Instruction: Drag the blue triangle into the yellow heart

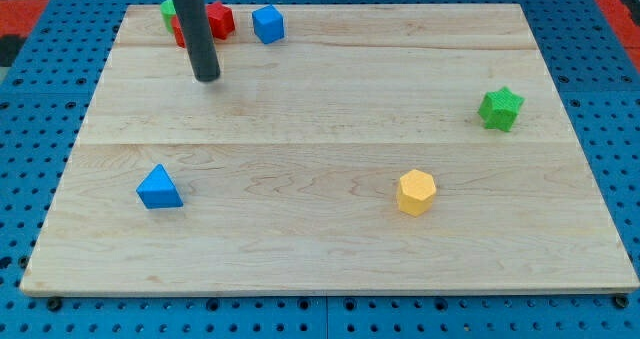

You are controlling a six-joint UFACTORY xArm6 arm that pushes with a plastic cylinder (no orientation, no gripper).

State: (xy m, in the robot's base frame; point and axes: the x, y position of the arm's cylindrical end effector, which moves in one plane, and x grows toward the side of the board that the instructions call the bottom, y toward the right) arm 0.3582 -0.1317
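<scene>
Tip (206, 79) sits upper left of the frame, bare rod, touching no block; it carries nothing and has no jaws to open or close. Blue triangle (159, 188) lies lower left, well apart from tip, directly below it. No yellow heart is visible; the only yellow block is a hexagon-like piece (416, 192) lower centre-right, taken as the target. Red block (214, 21), green block (168, 10) and blue cube (268, 24) cluster by the rod at top left; green star (500, 108) at right. Judgement: bring tip round to the triangle's left face, clear of its corners, then push rightward along one straight line toward the yellow block, correcting early if the triangle rotates off the tip.
</scene>
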